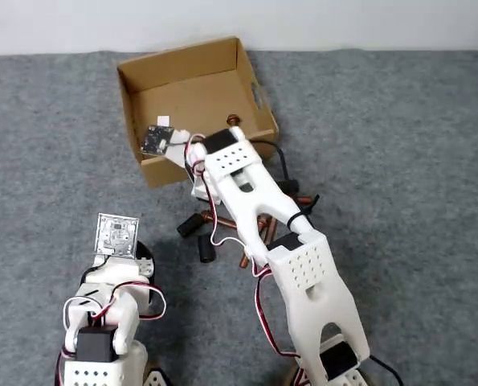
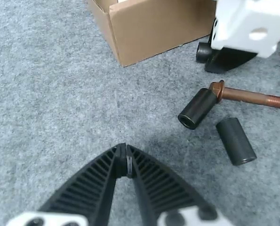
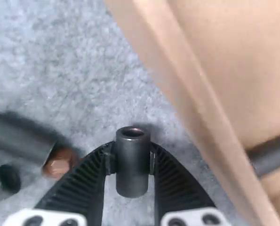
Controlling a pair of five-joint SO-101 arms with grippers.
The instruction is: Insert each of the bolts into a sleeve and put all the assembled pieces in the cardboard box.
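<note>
High view: shows the left arm (image 1: 110, 322) folded low at the near edge of the grey desk (image 1: 46, 161), clear of the work. Through the left wrist view, finds the left jaws pressed together on nothing, hanging above bare desk, likely parked to leave room for the other arm. Just ahead of them, picks out a loose black sleeve (image 2: 197, 108) lying on its side with the head of a copper bolt (image 2: 252, 98) seemingly touching its far end, not pushed through, and a second sleeve (image 2: 236, 140) near it, also lying down; neither paired yet. Farther right in the high view, follows the right arm (image 1: 303, 265) stretched across a scatter of loose bolts (image 1: 264, 229) to the front wall of the cardboard box (image 1: 182, 88). In the right wrist view, catches the right jaws clamped on a dark sleeve (image 3: 132, 162), held upright with its open bore facing up, just beside the box wall and outside it. Reads as either presenting the bore for a bolt or carrying a finished piece toward the box; cannot tell whether a bolt sits inside.
</note>
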